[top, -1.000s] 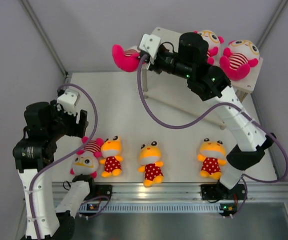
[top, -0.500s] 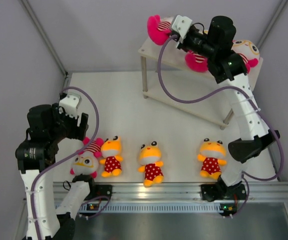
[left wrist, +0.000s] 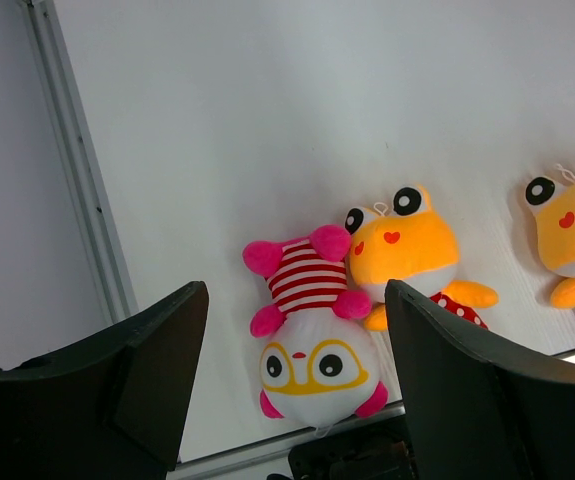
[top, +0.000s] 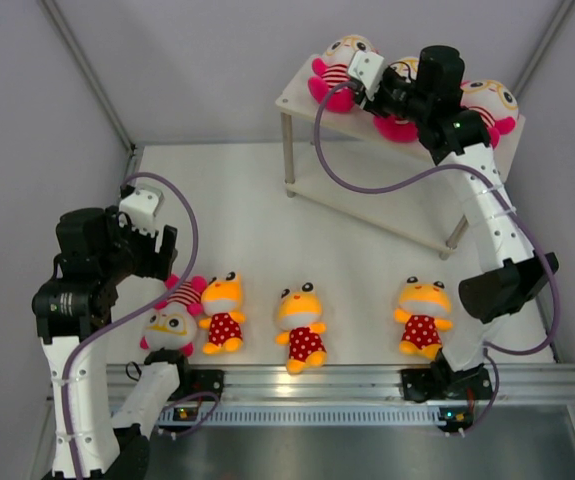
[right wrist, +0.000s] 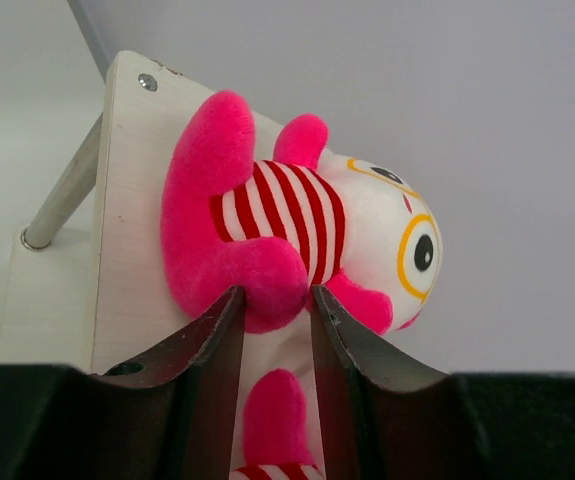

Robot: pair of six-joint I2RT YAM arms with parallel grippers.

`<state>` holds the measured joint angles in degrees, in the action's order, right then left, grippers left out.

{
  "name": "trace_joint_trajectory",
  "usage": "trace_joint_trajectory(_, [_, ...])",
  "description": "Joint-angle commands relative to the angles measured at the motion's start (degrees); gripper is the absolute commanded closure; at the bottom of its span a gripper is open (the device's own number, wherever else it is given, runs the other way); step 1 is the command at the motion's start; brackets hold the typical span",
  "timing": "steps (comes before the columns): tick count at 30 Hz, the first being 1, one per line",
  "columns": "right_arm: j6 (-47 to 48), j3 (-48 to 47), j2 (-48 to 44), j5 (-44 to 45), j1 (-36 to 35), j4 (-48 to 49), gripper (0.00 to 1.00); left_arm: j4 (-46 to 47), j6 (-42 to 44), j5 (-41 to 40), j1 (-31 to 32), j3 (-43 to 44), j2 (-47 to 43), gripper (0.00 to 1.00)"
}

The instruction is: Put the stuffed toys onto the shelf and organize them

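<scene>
Pink plush toy [right wrist: 287,215] with a white face, yellow glasses and a red-white striped shirt lies just ahead of the right claw [right wrist: 275,293], whose fingers are nearly closed on one pink limb. It rests on the top board of the cream metal-legged shelf [right wrist: 117,200], near a corner. The left claw [left wrist: 295,290] hangs wide apart, holding nothing. Below it lies a second pink striped toy [left wrist: 312,340], just beside a yellow-orange polka-dot toy [left wrist: 412,250].
</scene>
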<state>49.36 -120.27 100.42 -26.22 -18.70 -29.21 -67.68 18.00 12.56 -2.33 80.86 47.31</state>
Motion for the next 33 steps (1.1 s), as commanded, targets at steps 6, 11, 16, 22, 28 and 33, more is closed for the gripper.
trace_joint_trajectory(6, [-1.6, 0.3, -4.6, -1.8, 0.4, 3.4, 0.48, 1.2, -0.4, 0.4, -0.2, -0.3, 0.0, 0.23])
trace_joint_trajectory(11, [-6.5, 1.7, -8.0, -2.1, 0.2, 7.3, 0.23, 1.1, 0.7, -1.6, -0.2, -1.6, 0.1, 0.20])
trace_joint_trajectory(16, [-14.2, 5.7, -15.1, -3.7, -0.6, 17.3, 0.14, -2.6, 6.6, -15.7, -0.2, -12.3, 1.7, 0.14])
trace_joint_trajectory(22, [-19.4, 14.3, -23.9, -3.3, -4.2, 23.3, 0.11, -3.3, 8.2, -23.5, -0.6, -28.9, 4.3, 0.15])
trace_joint_trajectory(28, [-18.6, 27.7, -31.6, 0.2, -14.3, 26.7, 0.11, -0.4, 11.1, -20.4, -5.0, -30.6, 7.5, 0.14])
trace_joint_trajectory(33, [-18.0, 35.4, -33.4, 4.9, -25.0, 27.5, 0.07, 2.5, 12.8, -7.9, -9.6, -31.7, 19.3, 0.14])
